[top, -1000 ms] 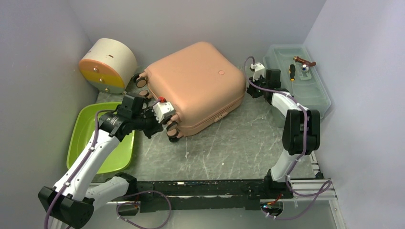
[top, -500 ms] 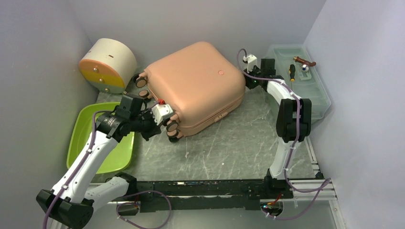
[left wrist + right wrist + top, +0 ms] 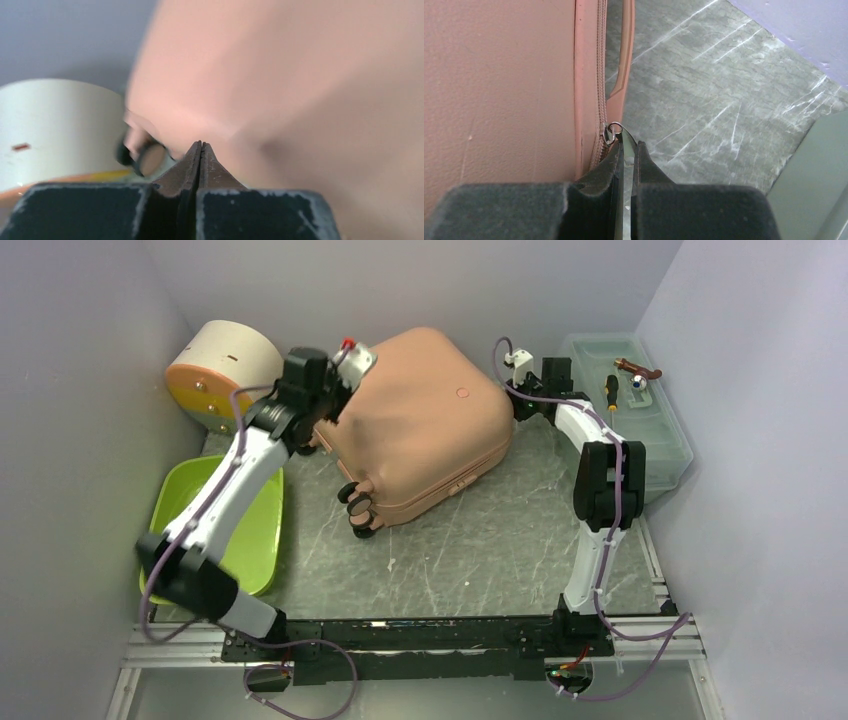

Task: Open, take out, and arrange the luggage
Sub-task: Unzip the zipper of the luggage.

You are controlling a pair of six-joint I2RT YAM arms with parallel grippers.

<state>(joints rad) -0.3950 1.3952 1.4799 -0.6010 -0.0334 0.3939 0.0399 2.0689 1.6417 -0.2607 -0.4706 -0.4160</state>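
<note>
The luggage (image 3: 420,425), a salmon-pink hard-shell suitcase, lies closed on the table with dark wheels (image 3: 358,508) at its front-left corner. My left gripper (image 3: 335,390) is up at its back-left corner. In the left wrist view the gripper (image 3: 201,144) is shut and empty against the blurred pink shell (image 3: 300,90), next to a wheel (image 3: 145,157). My right gripper (image 3: 515,408) is at the luggage's right corner. In the right wrist view this gripper (image 3: 629,142) is shut on the metal zipper pull (image 3: 611,132) beside the zipper line (image 3: 600,75).
A cream half-round box (image 3: 225,375) with an orange-yellow front stands at back left. A lime-green tray (image 3: 215,530) lies at left. A translucent toolbox (image 3: 625,430) at right carries a screwdriver (image 3: 611,390) and small parts. Walls close in on three sides.
My left arm has swung from the front-left wheels up to the back-left corner of the luggage. My right gripper has shifted slightly toward the back, still on the zipper pull.
</note>
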